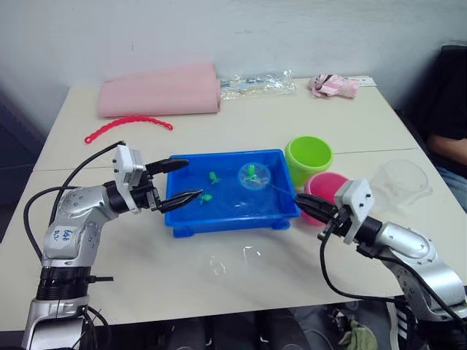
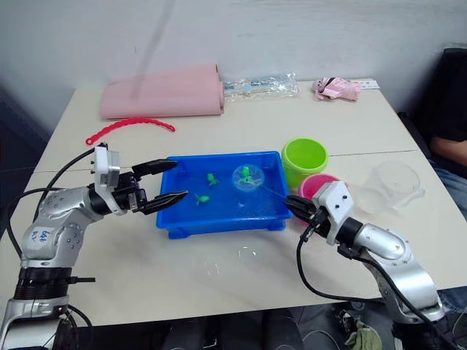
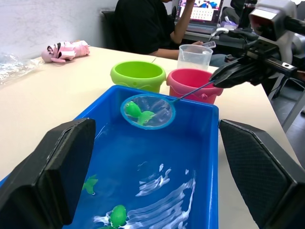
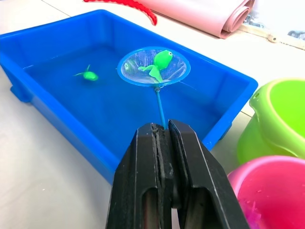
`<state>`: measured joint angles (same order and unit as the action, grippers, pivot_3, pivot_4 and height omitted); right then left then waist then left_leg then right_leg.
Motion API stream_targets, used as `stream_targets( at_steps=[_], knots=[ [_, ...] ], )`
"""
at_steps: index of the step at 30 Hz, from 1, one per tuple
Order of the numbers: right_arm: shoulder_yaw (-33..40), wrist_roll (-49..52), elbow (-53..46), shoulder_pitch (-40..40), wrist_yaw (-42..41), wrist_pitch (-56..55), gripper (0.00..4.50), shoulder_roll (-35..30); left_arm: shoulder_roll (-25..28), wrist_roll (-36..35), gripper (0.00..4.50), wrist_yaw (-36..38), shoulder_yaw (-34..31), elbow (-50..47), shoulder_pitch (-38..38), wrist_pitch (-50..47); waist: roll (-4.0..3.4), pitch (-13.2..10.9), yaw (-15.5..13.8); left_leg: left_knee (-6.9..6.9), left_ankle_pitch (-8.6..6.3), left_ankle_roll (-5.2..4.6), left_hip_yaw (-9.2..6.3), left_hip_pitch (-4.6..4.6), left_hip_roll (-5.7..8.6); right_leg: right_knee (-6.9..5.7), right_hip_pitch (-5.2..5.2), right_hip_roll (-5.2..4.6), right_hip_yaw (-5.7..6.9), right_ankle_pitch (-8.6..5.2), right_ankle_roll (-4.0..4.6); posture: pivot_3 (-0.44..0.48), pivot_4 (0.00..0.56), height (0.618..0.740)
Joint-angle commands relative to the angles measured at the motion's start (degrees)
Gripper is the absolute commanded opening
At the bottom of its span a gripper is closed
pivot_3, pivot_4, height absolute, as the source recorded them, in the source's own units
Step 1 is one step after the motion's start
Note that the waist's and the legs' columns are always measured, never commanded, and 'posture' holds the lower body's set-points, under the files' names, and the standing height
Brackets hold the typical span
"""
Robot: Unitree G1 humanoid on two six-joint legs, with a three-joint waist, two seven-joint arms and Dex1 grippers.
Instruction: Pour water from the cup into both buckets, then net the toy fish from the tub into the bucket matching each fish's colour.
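the right gripper (image 4: pixel 167 143) is pinching the thin handle of the net (image 4: pixel 153 66), which holds one green fish (image 4: pixel 159 61) over the right part of the tub (image 1: pixel 179 217). the left gripper (image 1: pixel 179 182), fingers spread, sits at the tub's left rim. the fish may slide out if the hoop tilts on the way to the green bucket (image 1: pixel 309 157), just right of the tub.

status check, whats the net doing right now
Right gripper shut on net handle, green fish in hoop over tub. Left gripper open at tub's end. Green bucket path unobstructed.

Right hand (image 4: pixel 164 138) grips net (image 4: pixel 153 67) holding green fish (image 4: pixel 159 61).
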<state>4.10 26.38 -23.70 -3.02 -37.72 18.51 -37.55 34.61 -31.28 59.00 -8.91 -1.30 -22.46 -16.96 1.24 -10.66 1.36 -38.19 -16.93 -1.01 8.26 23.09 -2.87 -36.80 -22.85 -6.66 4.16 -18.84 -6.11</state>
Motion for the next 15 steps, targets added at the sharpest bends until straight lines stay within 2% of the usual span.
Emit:
stream_targets(
  at_steps=[1,7,15],
  knots=[
    [6.6,1.4,-4.8,1.8,-0.5,-2.9,0.00,-0.5,-1.0,-0.7,4.47,0.7,0.6,0.4,-2.8,0.5,0.00,0.0,-0.1,0.00,0.00,-0.01,0.00,0.00,0.01,0.00,0.00,-0.01,-0.01,0.00,0.00,0.000,0.150,0.740],
    [14.3,2.1,-3.3,1.2,-0.8,-2.7,0.00,-2.3,-2.7,-0.8,4.47,0.9,1.4,1.2,-4.5,0.5,0.00,0.0,-0.1,-0.02,0.01,-0.01,-0.01,-0.03,0.01,0.00,0.03,0.00,-0.02,0.00,-0.01,0.000,0.150,0.740],
    [16.4,-4.8,10.7,-3.5,-3.5,-10.7,0.00,-6.5,-4.0,-0.5,4.47,1.6,2.4,1.9,-4.8,0.7,0.00,0.0,0.0,-0.04,0.02,-0.02,0.01,-0.07,0.02,0.06,0.05,0.02,-0.04,0.00,-0.01,0.000,0.150,0.740]
  ],
)
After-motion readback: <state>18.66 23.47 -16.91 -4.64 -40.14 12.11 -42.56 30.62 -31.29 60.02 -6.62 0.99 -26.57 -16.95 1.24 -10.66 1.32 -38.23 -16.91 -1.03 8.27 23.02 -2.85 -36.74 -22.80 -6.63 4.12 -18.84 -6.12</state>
